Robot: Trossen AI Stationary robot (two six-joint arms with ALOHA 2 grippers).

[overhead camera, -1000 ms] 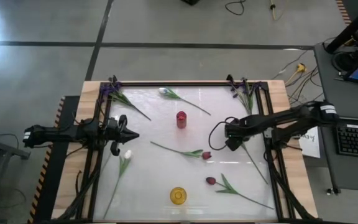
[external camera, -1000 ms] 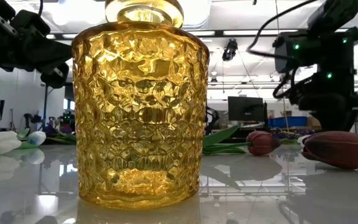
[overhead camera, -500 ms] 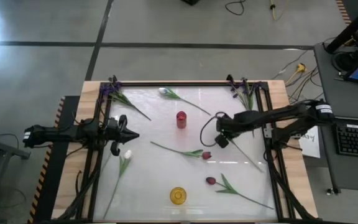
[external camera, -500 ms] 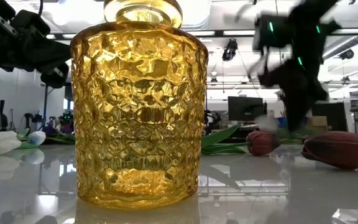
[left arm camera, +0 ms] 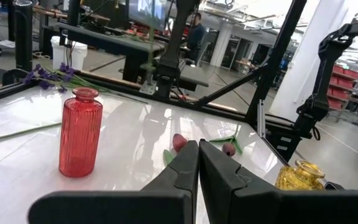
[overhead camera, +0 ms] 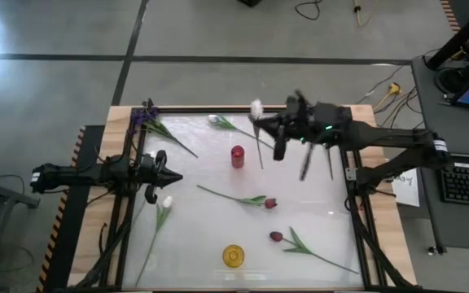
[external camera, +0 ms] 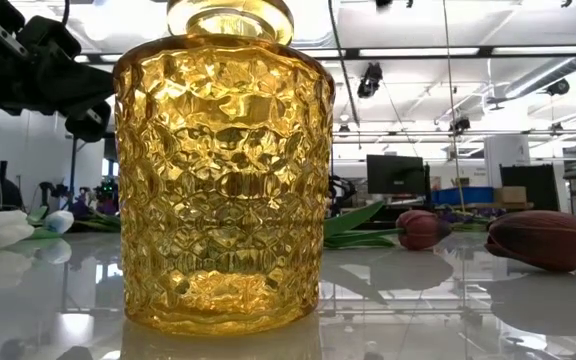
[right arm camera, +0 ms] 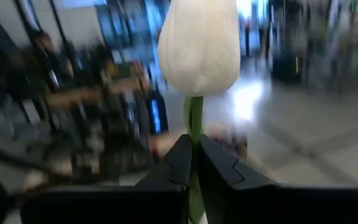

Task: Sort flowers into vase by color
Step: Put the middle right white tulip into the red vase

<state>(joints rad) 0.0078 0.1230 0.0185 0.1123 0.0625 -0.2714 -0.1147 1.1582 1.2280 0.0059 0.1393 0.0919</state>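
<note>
My right gripper [overhead camera: 270,124] is high over the far middle of the table, shut on a white tulip whose bud [overhead camera: 256,107] sticks out past the fingertips. The same bud [right arm camera: 199,46] fills the right wrist view. My left gripper [overhead camera: 174,177] waits shut and empty at the table's left side. A red vase [overhead camera: 238,156] stands mid-table and a yellow vase [overhead camera: 234,255] near the front edge. Lying flat on the table are two dark red tulips [overhead camera: 270,203] [overhead camera: 276,236], white tulips [overhead camera: 167,202] [overhead camera: 215,120] and purple flowers [overhead camera: 145,116]. My right gripper pinches the white tulip's green stem [right arm camera: 194,121] between its two fingers, just below the bud. The bud stands out beyond the fingertips. The flower is lifted clear of the table. The rest of the stem hangs below the gripper.
Black frame rails [overhead camera: 129,187] run along the table's left and right sides. More purple flowers [overhead camera: 316,114] lie at the far right corner, partly under my right arm. The yellow vase [external camera: 223,170] blocks much of the low view; red tulips [external camera: 540,240] lie beside it.
My right gripper has shut on the white tulip's stem at the table's right side. It has then risen and swung toward the far edge and the left, turning as it went. The tulip has left the table with it.
</note>
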